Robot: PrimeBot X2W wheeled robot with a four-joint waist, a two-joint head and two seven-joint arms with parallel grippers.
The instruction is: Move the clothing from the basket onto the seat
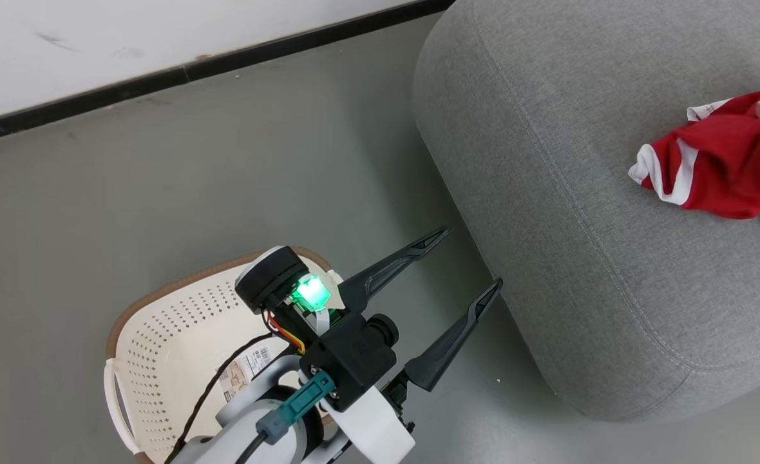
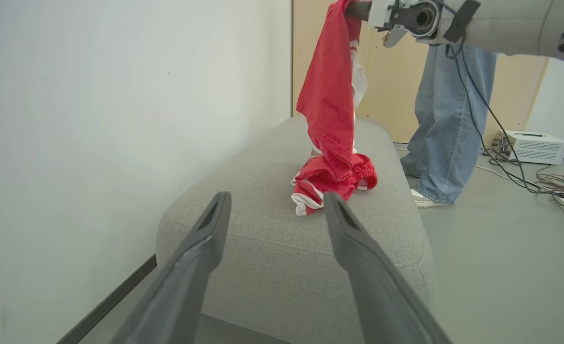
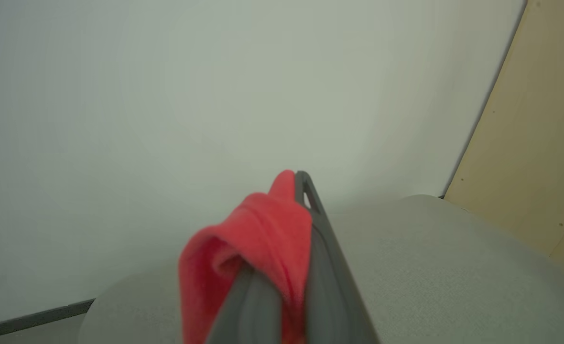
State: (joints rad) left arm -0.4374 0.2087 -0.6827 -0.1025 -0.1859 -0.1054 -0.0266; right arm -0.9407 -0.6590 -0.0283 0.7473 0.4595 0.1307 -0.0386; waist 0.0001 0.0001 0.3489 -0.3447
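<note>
Clothing: red, soft sports fabric, two pieces.

Piece 1, held. The hanging red garment (image 2: 329,95) is pinched at its top in the right hand (image 3: 297,184), whose two long dark fingers press together on the cloth. A fold is draped over one finger (plainest in the right wrist view). The garment hangs at full length, and its lower end appears to meet the heap below.

Piece 2, placed. The red garment with white trim (image 1: 695,171) lies crumpled on the large grey woven upholstered seat (image 1: 547,193), well in from the rounded corner.

Left hand (image 1: 473,255): fingers spread wide and holding nothing, above the grey floor (image 1: 161,193) between basket and seat, pointing toward the seat.

Oval cream perforated plastic basket with brown rim (image 1: 161,298): on the floor, near the seat but apart from it. No red cloth shows in the visible part, which has a label (image 1: 248,367) on its bottom. The rest is behind the arm.

Also present: a person in blue jeans (image 2: 435,119), standing beside the seat.

Step in hand, as judged: setting down what looks to be the last piece.

Handling note:
- Lower the right hand until most of the fabric rests on the cushion, over the seat's middle rather than its edge.
- Part the fingers and lift straight up.
- Withdraw slowly, because the draped fold may cling and the piece should slide off rather than be dragged.
</note>
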